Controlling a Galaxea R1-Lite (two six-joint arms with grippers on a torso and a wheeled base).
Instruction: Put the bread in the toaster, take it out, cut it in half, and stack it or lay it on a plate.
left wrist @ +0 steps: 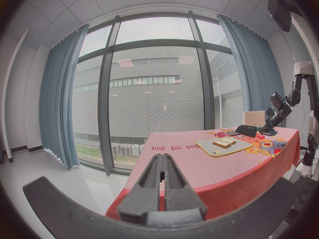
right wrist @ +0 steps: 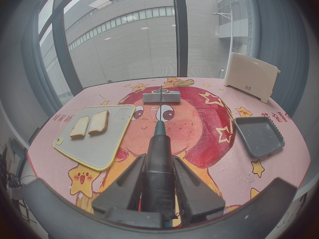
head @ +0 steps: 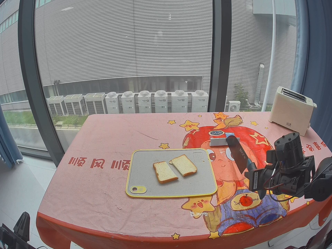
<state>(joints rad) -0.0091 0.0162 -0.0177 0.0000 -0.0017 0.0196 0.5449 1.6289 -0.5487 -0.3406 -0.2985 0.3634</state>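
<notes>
Right hand clamped tight around the black handle of a kitchen knife, raised over the right part of the desk. Dark blade pointing away from the robot toward a grey knife block at the desk's middle back; seen edge-on in the right wrist view, with a small pale label on its flat in the left wrist view, too small to read. Left hand closed, fingers pressed together with nothing between them, held low off the desk's left front corner, well apart from everything on it.

2 bread halves side by side near the middle of a grey, yellow-rimmed cutting board, crusts browned, inner corners almost touching. Board flat on the desk's front middle, left of the knife.

Cream 2-slot toaster at the far right corner, a tiny dark mark low on its front. Dark grey square plate on the desk's right side, nearer the robot than the toaster.

Pink cartoon cloth over the desk: a row of red characters left of the board, more at the right edge.
</notes>
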